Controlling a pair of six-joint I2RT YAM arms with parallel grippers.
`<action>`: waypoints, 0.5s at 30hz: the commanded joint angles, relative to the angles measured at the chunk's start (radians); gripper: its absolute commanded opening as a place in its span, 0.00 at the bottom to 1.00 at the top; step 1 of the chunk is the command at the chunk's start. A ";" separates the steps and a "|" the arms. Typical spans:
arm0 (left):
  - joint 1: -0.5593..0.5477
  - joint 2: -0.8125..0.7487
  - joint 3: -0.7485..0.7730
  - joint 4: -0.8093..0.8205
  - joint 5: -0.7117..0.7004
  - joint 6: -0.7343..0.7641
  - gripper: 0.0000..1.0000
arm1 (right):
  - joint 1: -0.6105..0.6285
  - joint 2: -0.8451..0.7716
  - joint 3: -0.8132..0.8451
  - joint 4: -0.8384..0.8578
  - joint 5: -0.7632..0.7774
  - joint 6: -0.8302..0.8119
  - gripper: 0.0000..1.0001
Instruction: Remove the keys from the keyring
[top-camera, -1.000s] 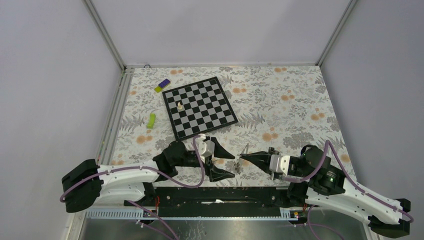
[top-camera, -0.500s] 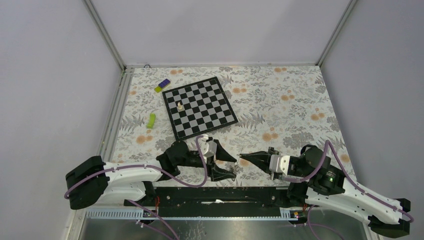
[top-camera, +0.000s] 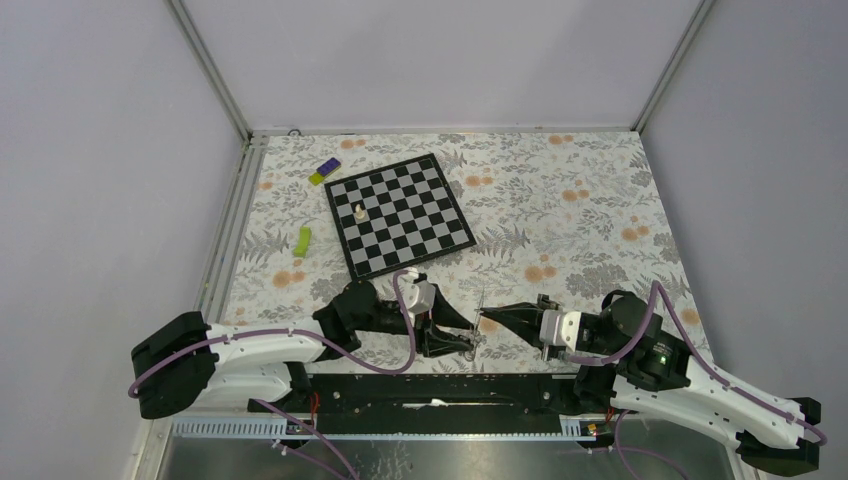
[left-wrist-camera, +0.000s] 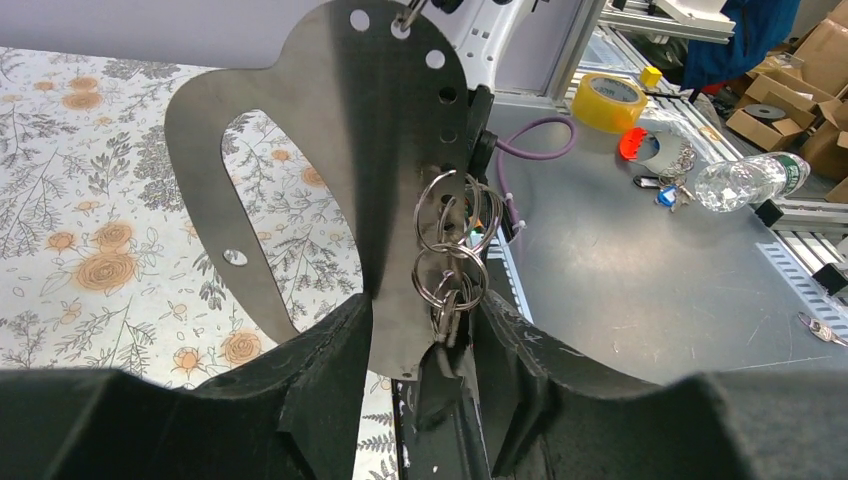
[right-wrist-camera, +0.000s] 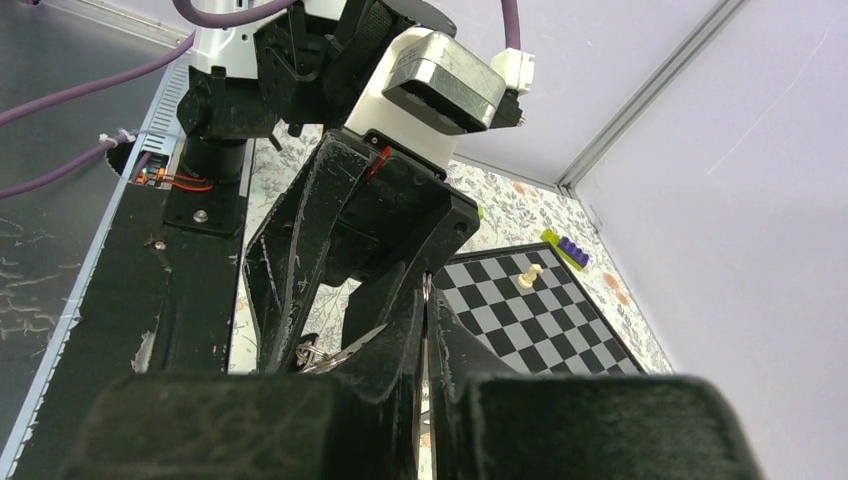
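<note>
Top external view puts both arms at the 6 o'clock edge of the table (top-camera: 590, 200), tips almost meeting. My left gripper (top-camera: 462, 335) reaches in from 9 o'clock and my right gripper (top-camera: 487, 317) from 3 o'clock. A thin flat steel plate (top-camera: 479, 312) stands between them, lifted off the cloth.

On the left wrist camera the plate fills the middle of the picture, upright. The keyring (left-wrist-camera: 455, 235), a cluster of wire rings, hangs at its 3 o'clock edge. Small silvery keys (left-wrist-camera: 447, 322) dangle under the lowest ring (too bunched for me to count). My left fingers (left-wrist-camera: 325, 385) stand apart, one on either side of the plate's lower end and the rings. I cannot tell whether they press on the metal or only flank it.

On the right wrist camera my right fingers (right-wrist-camera: 300, 420) are together, pinching a small metal ring or hook that runs through a hole at the plate's top end.

The chessboard (top-camera: 400, 213) lies at 12 o'clock from the grippers, with a white chess piece (top-camera: 359, 211) on its 9 o'clock side. A green piece (top-camera: 302, 240) sits on the cloth at 9 o'clock of the board. A purple-and-yellow block (top-camera: 325, 171) lies just beside the board's 11 o'clock corner.
</note>
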 joint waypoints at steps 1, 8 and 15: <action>-0.004 0.012 0.053 0.048 0.034 0.007 0.46 | -0.004 -0.013 0.002 0.075 0.005 -0.006 0.00; -0.004 0.031 0.071 0.033 0.046 0.004 0.36 | -0.004 -0.025 -0.003 0.073 0.011 -0.004 0.00; -0.004 0.044 0.082 0.017 0.061 0.004 0.16 | -0.004 -0.036 -0.007 0.072 0.020 -0.004 0.00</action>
